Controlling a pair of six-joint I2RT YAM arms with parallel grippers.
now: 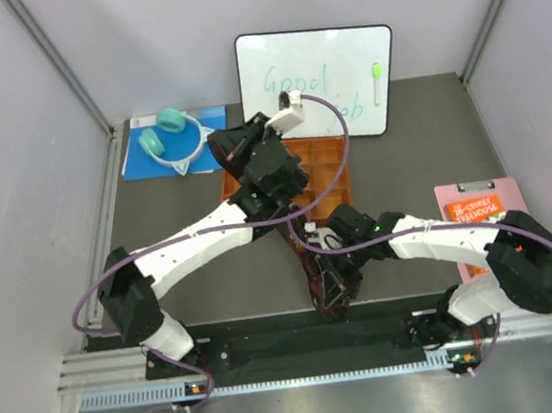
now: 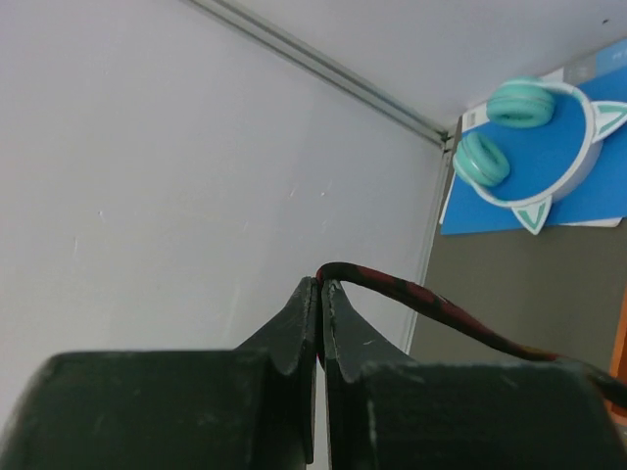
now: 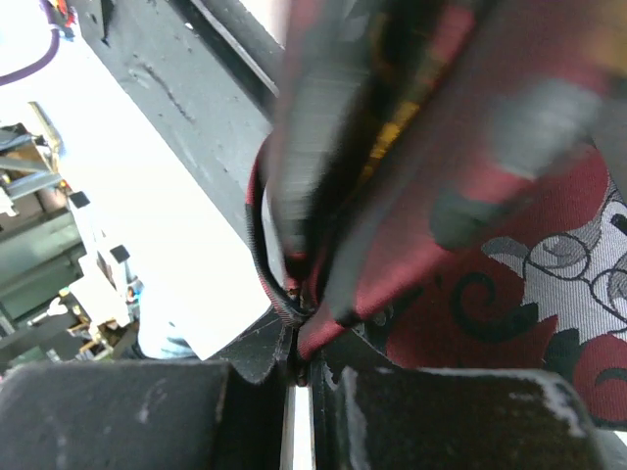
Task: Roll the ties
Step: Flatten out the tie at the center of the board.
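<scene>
Rolling is only beginning: left fingers (image 2: 294, 323) are pinching shut on a narrow stretch of the maroon tie (image 1: 328, 289), right fingers (image 3: 358, 367) are clamping its wide patterned part, cloth is stretching uncoiled between them, 6 o'clock of the orange tray (image 1: 336, 159)

The whiteboard (image 1: 317, 81) carries faint green handwriting: "Good" reads clearly on its upper left. A second word lower right ends in "ob", and its first letters are hidden behind an arm. Well to the right of the whiteboard and nearer the arm bases lies a pink clipboard (image 1: 478, 192) with an orange card (image 1: 475, 210) on it. The card has two lines of white capitals. The lower line looks like "TREEHOUSE" and the upper ends roughly like "-STORY", with the number before it too small to make out. Nothing legible shows in either wrist view.
</scene>
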